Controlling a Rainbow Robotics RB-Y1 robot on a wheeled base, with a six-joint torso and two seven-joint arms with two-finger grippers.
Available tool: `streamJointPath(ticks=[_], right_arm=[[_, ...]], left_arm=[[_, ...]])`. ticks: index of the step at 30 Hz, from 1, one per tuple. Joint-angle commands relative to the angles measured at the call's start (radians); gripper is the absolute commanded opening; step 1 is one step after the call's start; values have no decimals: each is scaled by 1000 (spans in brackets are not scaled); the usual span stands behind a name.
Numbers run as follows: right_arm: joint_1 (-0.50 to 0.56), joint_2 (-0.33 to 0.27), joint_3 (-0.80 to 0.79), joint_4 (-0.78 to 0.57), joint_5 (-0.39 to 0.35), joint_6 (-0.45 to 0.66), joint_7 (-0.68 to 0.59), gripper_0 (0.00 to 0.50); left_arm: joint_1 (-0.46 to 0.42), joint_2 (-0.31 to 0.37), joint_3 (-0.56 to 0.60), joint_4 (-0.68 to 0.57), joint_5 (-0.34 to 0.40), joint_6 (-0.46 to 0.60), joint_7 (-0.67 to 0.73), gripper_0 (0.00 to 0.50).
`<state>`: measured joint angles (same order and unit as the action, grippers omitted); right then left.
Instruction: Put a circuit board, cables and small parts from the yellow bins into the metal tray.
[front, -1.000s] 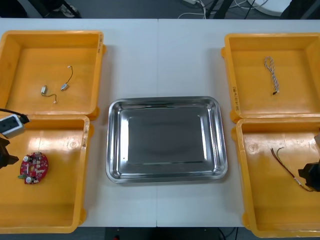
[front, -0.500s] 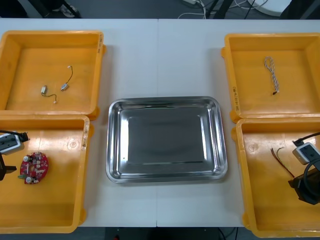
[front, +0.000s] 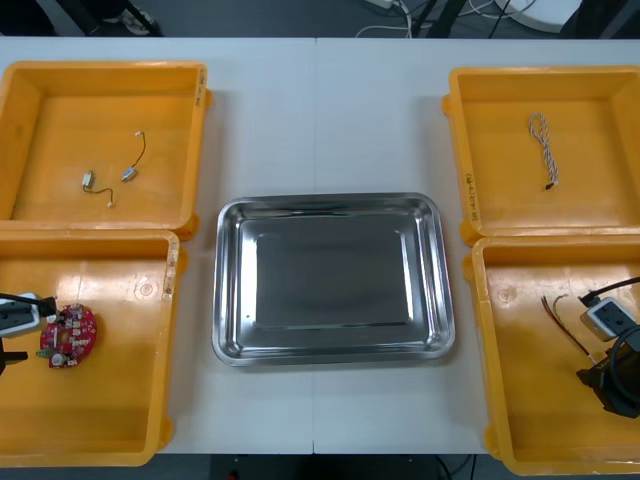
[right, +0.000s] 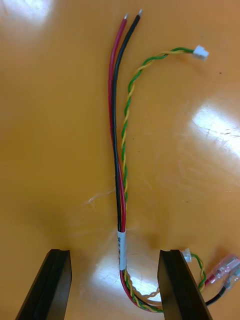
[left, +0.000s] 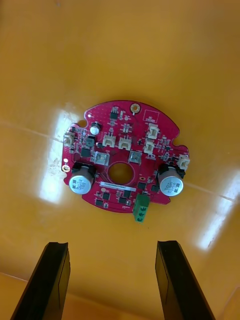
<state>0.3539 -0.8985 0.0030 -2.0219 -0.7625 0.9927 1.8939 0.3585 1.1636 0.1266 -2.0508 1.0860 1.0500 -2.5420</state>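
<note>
Both jaws spread, seemingly above board (left: 122, 160), cables (right: 120, 210).

The rectangular metal tray (front: 330, 204) is bare polished metal, smooth and mirror-bright inside. The yellow plastic bins (front: 100, 400) are smooth moulded plastic with glossy floors that carry bright light patches. The light table (front: 320, 110) has a smooth matt top. The round red circuit board (left: 122, 160) has a satin face and silvery metal-topped cylinders. The red and black cable (right: 116, 150) and the twisted green and yellow cable (right: 134, 77) have smooth plastic sheathing. The black fingers (right: 52, 285) of the right gripper (right: 114, 252) are matt.
</note>
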Motion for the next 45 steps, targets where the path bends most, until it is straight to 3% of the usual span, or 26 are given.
streamJointPath(ticks=[1,30,31,32,33,34,35,36,37,38,45], right_arm=[[-15,-36,6,-1,-12,-8,21,500],[-29,-20,29,52,-46,-35,-6,500],[-29,-19,29,52,-46,-34,-7,478],[-29,-19,29,51,-44,-34,-7,424],[-29,-19,29,51,-46,-34,-9,424],[-29,-19,29,51,-46,-34,-9,209],[-29,-17,29,51,-46,-35,-10,125],[-29,-17,29,51,-46,-35,-10,90],[-29,-17,29,51,-46,-35,-10,25],[-29,-17,29,51,-46,-35,-10,0],[-29,-17,29,51,-46,-35,-10,0]], left_arm=[[36,51,25,-22,9,-13,-110,500],[-104,59,-140,98,22,-35,-127,500],[-110,59,-143,109,20,-42,-129,500],[-113,59,-148,112,22,-44,-130,500],[-122,59,-154,120,22,-45,-132,500],[-124,59,-156,121,20,-45,-132,500],[-128,59,-162,123,22,-45,-133,500],[-128,59,-163,123,22,-45,-133,500],[-131,59,-168,123,23,-45,-132,500],[-133,59,-170,123,23,-45,-132,500],[-171,59,-220,158,31,-56,-133,500]])
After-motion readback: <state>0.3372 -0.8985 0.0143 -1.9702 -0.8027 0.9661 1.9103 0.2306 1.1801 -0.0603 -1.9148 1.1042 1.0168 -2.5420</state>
